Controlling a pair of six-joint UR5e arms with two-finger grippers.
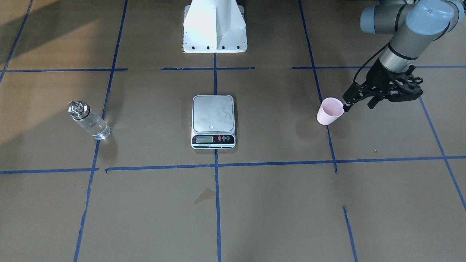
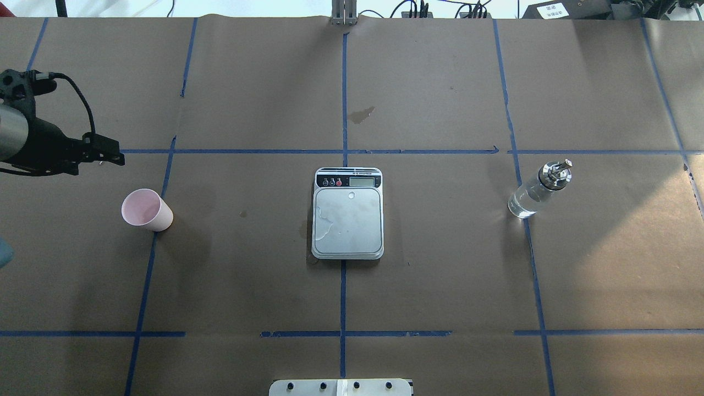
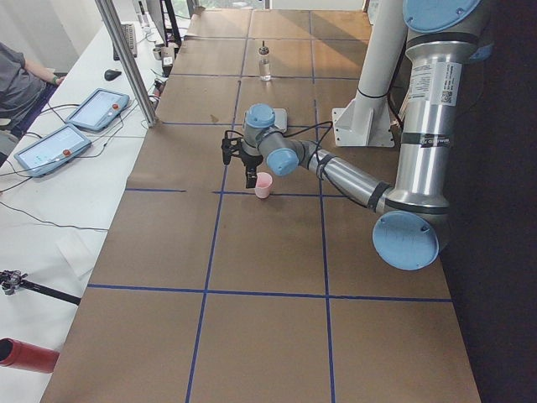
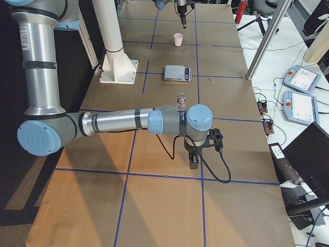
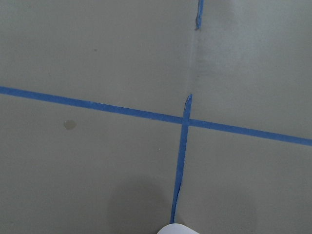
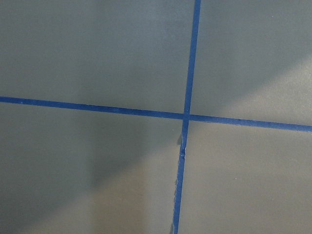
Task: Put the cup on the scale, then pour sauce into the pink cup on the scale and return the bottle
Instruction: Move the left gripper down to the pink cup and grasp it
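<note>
Cup [image 1: 330, 111] upright, well apart from scale [image 1: 213, 120] on robot's left; not yet on it; left gripper [image 1: 357, 105] just beside cup, side away from scale, jaws apart, empty; right gripper [image 4: 194, 163]: empty, jaw state cannot tell; bottle [image 1: 89, 120] well apart from scale, opposite side. Likely risk: finger clips rim, light cup tips or skids.

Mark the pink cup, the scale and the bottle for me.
Cup [image 2: 143, 208]: overhead view, inside its open mouth.
Scale [image 2: 347, 223]: overhead view, bare metal platform.
Bottle [image 2: 529, 198]: overhead view, clear glass body.
</note>
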